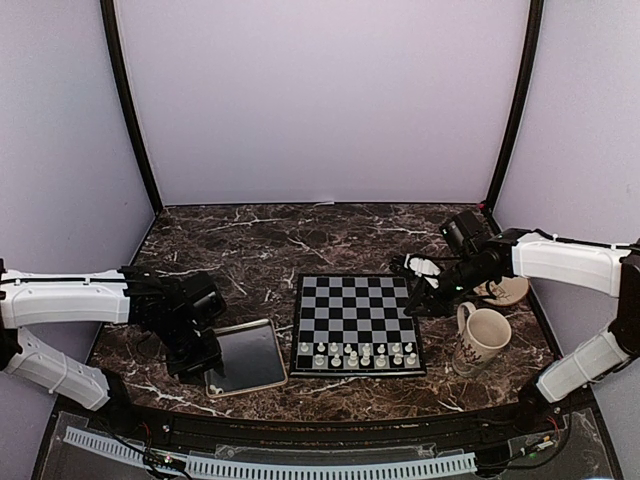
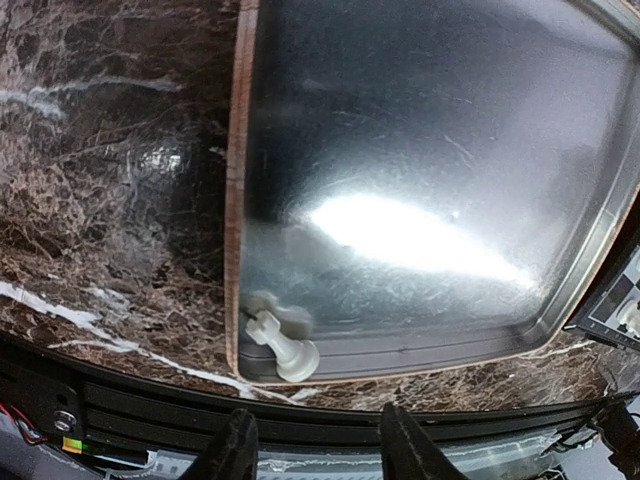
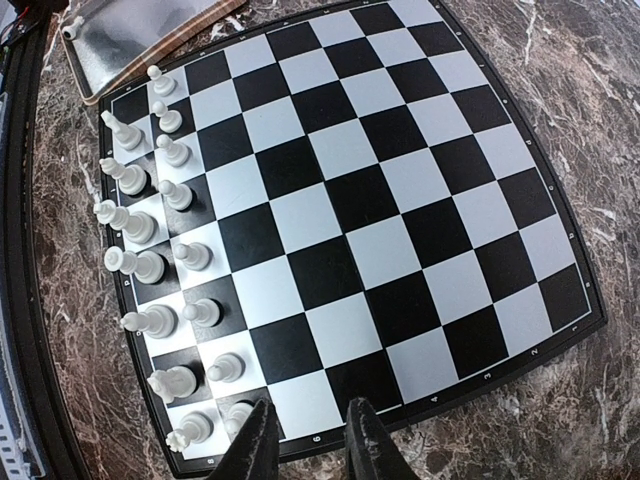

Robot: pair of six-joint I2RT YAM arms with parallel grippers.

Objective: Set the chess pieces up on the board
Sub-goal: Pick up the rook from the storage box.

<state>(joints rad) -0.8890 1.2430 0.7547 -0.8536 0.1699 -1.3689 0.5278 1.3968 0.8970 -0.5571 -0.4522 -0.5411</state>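
Whitish chess pieces (image 3: 150,262) stand upright in two rows along the edge of the board (image 1: 360,300) nearest the arm bases. The board lies flat at the middle of the dark marble table (image 1: 250,245). One stray piece (image 2: 283,345) lies on its side in the near left corner of the metal tray (image 1: 255,350), touching the rim. The tray sits just beside the board's near left corner.

Note the items around the work area. A cream mug (image 1: 485,335) with a dark pattern stands just right of the board, close to the right forearm. A pale saucer (image 1: 508,292) lies beyond it, partly hidden by that arm.

Small digits run along the board's border; you can read 6, 4, 3 and 2 in the right wrist view.

The left gripper (image 2: 320,455) hangs over the tray's near rim, fingers apart and empty. The right gripper (image 3: 310,450) hangs over the board's right edge, fingers slightly apart with nothing between them.
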